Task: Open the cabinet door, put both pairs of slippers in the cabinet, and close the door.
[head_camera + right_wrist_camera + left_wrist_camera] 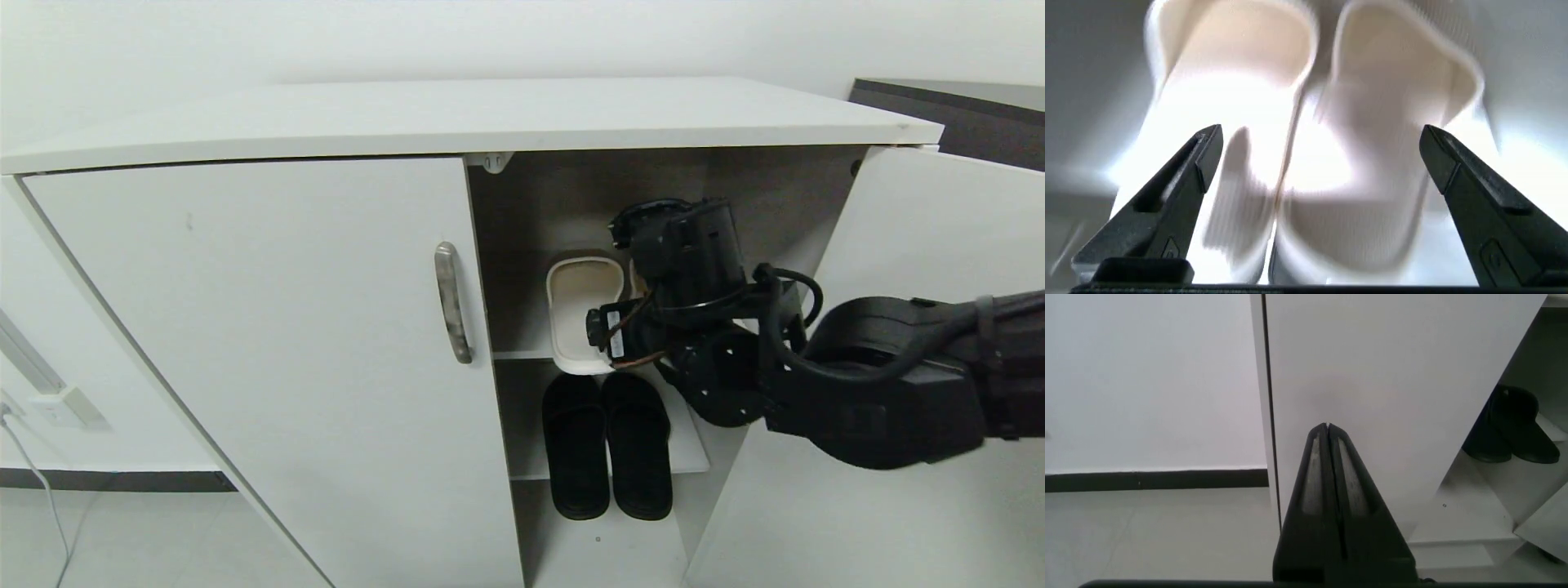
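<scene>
The right gripper point(1320, 137) is held spread before the white slippers point(1372, 82) on the upper shelf point(522, 356) — black slippers point(608, 445) lie below; the left gripper point(1328, 433) is pressed together.

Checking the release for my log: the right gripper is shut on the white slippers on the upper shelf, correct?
Not shut: the right wrist view shows the right gripper open at the white slippers on the upper shelf.

The cabinet point(490, 114) is white and plain. Its handle point(453, 302) is shiny grey. There are black slippers point(575, 441) and cream slippers point(580, 314).
</scene>
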{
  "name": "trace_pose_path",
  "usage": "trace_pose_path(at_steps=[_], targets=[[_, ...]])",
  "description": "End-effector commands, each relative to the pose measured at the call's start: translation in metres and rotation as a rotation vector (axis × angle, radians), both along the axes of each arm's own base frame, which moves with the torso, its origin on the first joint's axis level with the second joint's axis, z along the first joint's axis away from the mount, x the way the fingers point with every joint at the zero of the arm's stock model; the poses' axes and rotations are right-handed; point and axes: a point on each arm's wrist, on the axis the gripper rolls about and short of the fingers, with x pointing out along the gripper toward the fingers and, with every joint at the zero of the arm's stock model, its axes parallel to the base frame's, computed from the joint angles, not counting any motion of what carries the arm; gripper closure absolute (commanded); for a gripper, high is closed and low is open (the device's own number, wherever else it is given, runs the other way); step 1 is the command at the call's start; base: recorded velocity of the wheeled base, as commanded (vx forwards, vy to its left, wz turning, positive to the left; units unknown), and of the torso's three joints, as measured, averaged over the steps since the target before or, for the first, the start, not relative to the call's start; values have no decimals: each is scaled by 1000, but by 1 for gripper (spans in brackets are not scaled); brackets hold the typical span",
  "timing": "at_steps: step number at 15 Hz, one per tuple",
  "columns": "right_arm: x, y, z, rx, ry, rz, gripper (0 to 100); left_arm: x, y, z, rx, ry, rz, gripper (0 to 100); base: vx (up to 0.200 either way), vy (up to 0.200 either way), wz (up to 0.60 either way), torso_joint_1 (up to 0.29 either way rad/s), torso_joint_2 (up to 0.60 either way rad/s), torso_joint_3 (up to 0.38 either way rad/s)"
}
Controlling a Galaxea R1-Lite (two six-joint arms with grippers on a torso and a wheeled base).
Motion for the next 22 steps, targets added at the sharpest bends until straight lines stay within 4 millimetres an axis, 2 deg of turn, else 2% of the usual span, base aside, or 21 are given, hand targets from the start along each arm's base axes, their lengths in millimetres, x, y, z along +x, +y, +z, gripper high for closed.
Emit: trace_pose_path(at_steps=[1,2,3,4,7,19,22], targets=[[-38,-21,12,61,-31,89,0,0,0,0,0,0,0,100,0,0,0,0,0,0],[-49,-29,9,82,-32,139,0,0,0,0,0,0,0,100,0,0,0,0,0,0],[-60,-36,2,91,-21,202,100,0,0,0,0,0,0,100,0,0,0,0,0,0],[-72,-41,-4,102,-22,257,100,0,0,0,0,0,0,100,0,0,0,0,0,0],[-87,-55,-15,121,-22,332,100,0,0,0,0,0,0,100,0,0,0,0,0,0],[-89,-57,-30,77,18,363,100,0,0,0,2,0,-1,100,0,0,0,0,0,0],[-88,-55,-36,62,33,362,100,0,0,0,0,0,-1,100,-200,0,0,6,2,1]])
